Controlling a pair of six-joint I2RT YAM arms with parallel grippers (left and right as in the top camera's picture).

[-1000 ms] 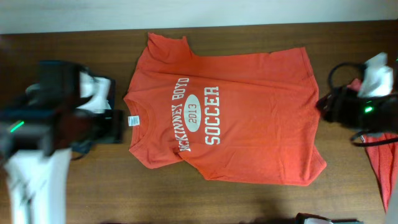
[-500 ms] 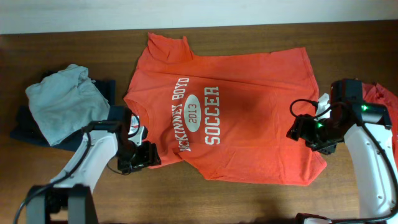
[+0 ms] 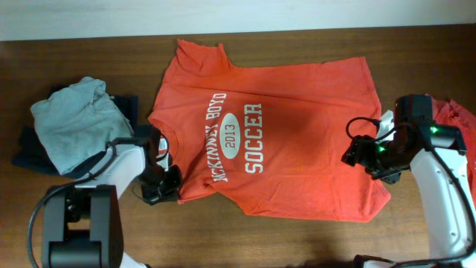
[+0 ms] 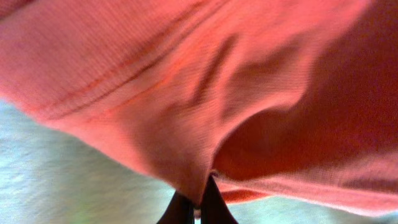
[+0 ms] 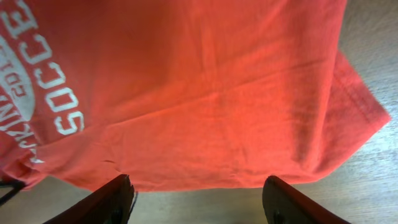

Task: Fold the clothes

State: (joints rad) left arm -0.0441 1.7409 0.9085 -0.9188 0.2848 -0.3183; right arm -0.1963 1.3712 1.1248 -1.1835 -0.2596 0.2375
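An orange-red T-shirt [image 3: 290, 141] with white "SOCCER" lettering lies spread flat on the table, neck to the left, hem to the right. My left gripper [image 3: 169, 186] sits at the shirt's lower-left sleeve edge. In the left wrist view the gripper [image 4: 196, 202] is shut on a pinched fold of the orange-red fabric [image 4: 205, 93]. My right gripper [image 3: 358, 156] hovers at the hem on the right. Its fingers [image 5: 118, 199] stand wide open just short of the hem [image 5: 205, 174], with nothing between them.
A pale grey-blue garment [image 3: 74, 123] lies crumpled on a dark navy one [image 3: 28, 158] at the left. Another orange-red garment [image 3: 455, 190] lies at the right edge under the right arm. Bare wooden table [image 3: 297, 242] runs along the front.
The left arm swung down to the shirt's lower-left sleeve edge and its gripper has closed on the fabric. The right arm came to the hem, then stayed there.
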